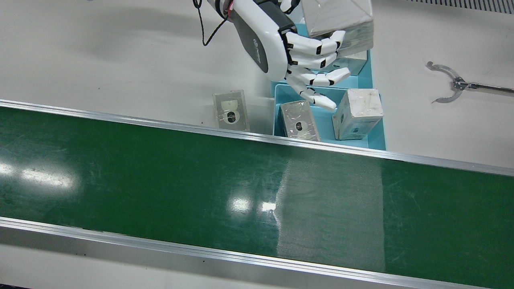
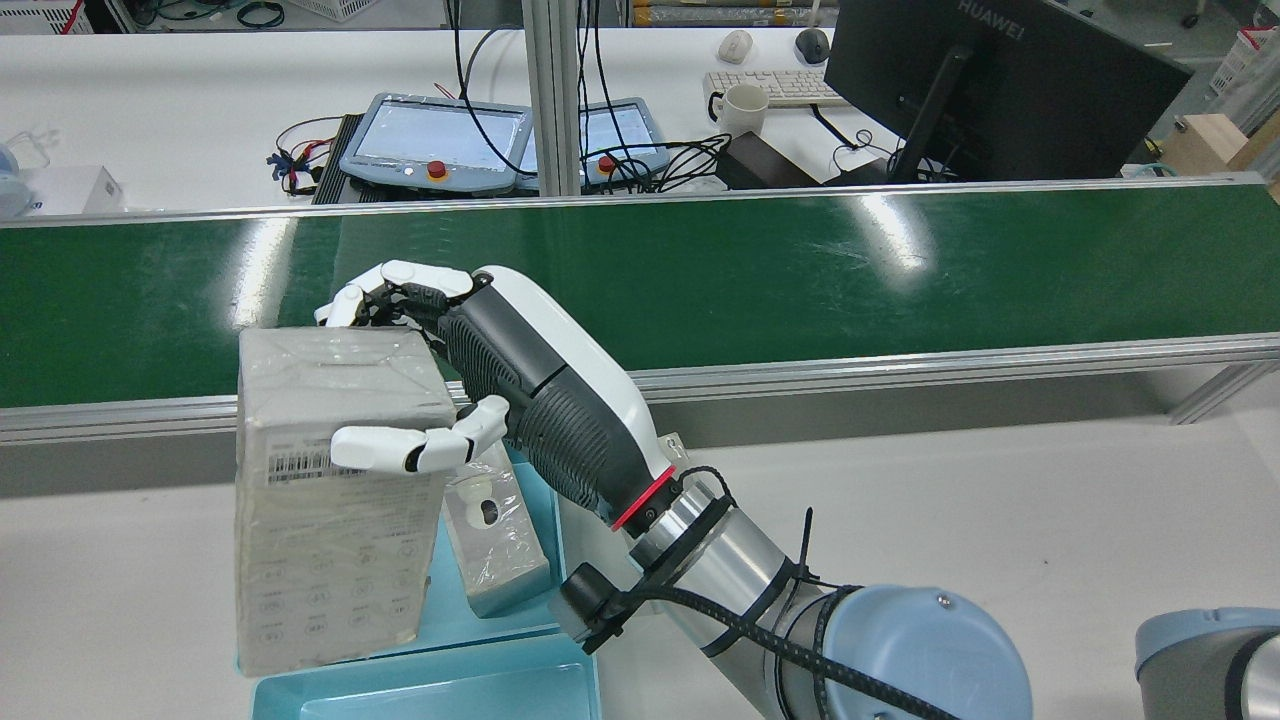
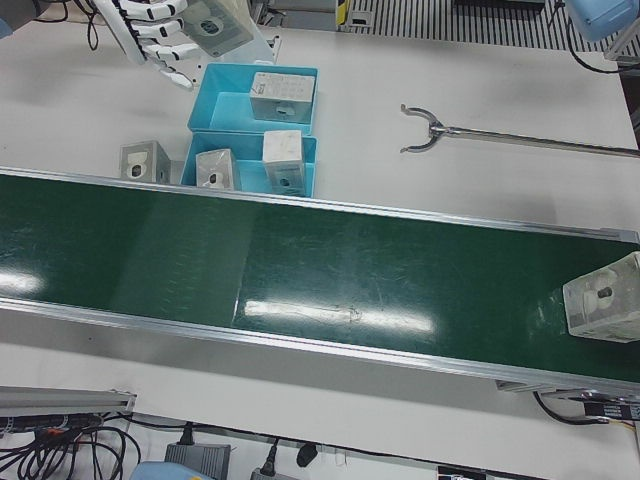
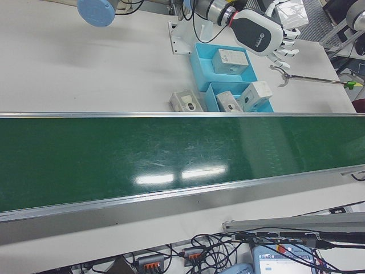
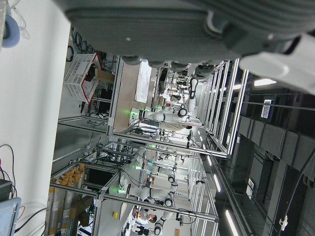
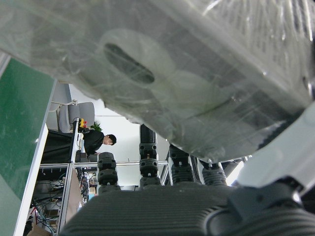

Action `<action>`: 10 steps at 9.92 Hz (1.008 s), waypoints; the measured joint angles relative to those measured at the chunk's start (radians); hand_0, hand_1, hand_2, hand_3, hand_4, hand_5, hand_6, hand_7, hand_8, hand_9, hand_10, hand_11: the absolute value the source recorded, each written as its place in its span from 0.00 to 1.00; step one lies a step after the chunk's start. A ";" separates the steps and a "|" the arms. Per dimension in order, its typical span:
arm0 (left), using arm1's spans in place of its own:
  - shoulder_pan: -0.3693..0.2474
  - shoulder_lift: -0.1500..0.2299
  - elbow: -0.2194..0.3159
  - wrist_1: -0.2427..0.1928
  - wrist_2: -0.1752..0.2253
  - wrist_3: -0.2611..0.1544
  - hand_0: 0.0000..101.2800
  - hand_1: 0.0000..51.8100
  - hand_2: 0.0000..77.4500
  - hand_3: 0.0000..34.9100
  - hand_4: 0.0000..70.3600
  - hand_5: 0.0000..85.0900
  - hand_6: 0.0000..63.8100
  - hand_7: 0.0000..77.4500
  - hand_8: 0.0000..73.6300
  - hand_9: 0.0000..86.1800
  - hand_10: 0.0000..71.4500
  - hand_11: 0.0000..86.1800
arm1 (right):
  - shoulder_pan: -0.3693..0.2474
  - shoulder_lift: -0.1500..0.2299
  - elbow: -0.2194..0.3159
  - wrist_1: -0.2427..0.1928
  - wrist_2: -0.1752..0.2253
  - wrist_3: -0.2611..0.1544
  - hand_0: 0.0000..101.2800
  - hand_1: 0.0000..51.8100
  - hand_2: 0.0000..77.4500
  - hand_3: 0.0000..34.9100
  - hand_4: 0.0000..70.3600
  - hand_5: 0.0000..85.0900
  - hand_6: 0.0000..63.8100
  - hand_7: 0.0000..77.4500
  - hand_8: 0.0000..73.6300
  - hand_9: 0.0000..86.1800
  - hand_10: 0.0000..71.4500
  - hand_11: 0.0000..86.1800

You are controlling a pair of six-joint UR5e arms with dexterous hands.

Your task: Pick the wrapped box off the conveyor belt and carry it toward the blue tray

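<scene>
1. The white-and-grey right hand (image 1: 281,44) is gripping the tall grey box wrapped in clear film (image 2: 335,500). Its fingers (image 1: 317,48) are curling round one side and its thumb (image 2: 400,450) is pressing across the barcoded face, so the hand is closed firmly on the box. The right hand view agrees, with film and box filling the frame.

2. The box is hanging upright in the air, clear of the green conveyor belt (image 1: 160,180). It is sitting over the light-blue plastic tray nearer the robot (image 3: 225,100), which is one of two trays set end to end.

3. That tray is already holding one wrapped box (image 3: 283,95). The second blue tray beside the belt (image 3: 310,180) is holding two more, and a further one (image 1: 231,110) is lying on the white table just beside it.

4. I judge the pick finished and the carry nearly done, since the box is arriving above the trays.

5. The next move is probably calling for a lowering into a bare patch of tray, keeping the box level and clear of the box already inside. The film looks slippery, so the grip should be easing only once the base is resting.

6. The left hand (image 5: 197,24) is showing only in its own camera. It is nearly fully open.

7. Another wrapped box (image 3: 605,300) is sitting far along the belt.
</scene>
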 joint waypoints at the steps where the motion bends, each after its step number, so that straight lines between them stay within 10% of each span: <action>1: 0.000 0.000 0.000 0.000 0.000 0.000 0.00 0.00 0.01 0.00 0.01 0.01 0.00 0.01 0.01 0.00 0.01 0.00 | -0.024 -0.002 0.013 -0.029 -0.002 -0.011 0.46 0.03 0.44 0.49 0.45 0.55 0.53 0.77 0.22 0.35 0.12 0.15; 4: 0.000 0.000 0.000 0.000 0.000 0.000 0.00 0.00 0.01 0.00 0.01 0.01 0.00 0.01 0.00 0.00 0.00 0.00 | -0.060 -0.003 0.048 -0.084 -0.009 -0.021 0.47 0.03 0.44 0.49 0.45 0.55 0.47 0.86 0.19 0.32 0.12 0.15; 5: 0.000 0.000 0.000 0.000 0.000 0.000 0.00 0.00 0.01 0.00 0.01 0.01 0.00 0.01 0.00 0.00 0.00 0.00 | -0.063 -0.003 0.062 -0.087 -0.008 -0.024 0.50 0.05 0.45 0.60 0.43 0.65 0.34 0.79 0.00 0.08 0.04 0.09; 6: 0.000 0.000 0.000 0.000 0.000 0.000 0.00 0.00 0.01 0.00 0.01 0.01 0.00 0.01 0.01 0.00 0.01 0.00 | -0.065 -0.004 0.071 -0.087 -0.007 -0.028 0.50 0.05 0.45 0.60 0.43 0.65 0.34 0.79 0.00 0.08 0.04 0.09; 7: 0.000 0.000 0.000 0.000 0.000 0.000 0.00 0.00 0.01 0.00 0.01 0.01 0.00 0.01 0.01 0.00 0.01 0.00 | -0.066 -0.004 0.076 -0.087 -0.007 -0.030 0.48 0.43 0.24 0.85 0.21 0.48 0.00 0.38 0.00 0.02 0.02 0.06; 8: 0.000 0.000 0.000 0.000 0.000 0.000 0.00 0.00 0.01 0.00 0.01 0.01 0.01 0.01 0.01 0.00 0.01 0.00 | -0.066 -0.004 0.079 -0.087 -0.007 -0.031 0.48 0.22 0.20 0.84 0.23 0.34 0.00 0.17 0.00 0.02 0.04 0.06; 10: 0.000 0.000 0.000 0.000 0.000 0.000 0.00 0.00 0.01 0.00 0.00 0.01 0.01 0.01 0.00 0.01 0.00 0.00 | -0.067 -0.004 0.081 -0.087 -0.008 -0.032 0.48 0.33 0.15 0.85 0.22 0.19 0.00 0.24 0.00 0.02 0.04 0.06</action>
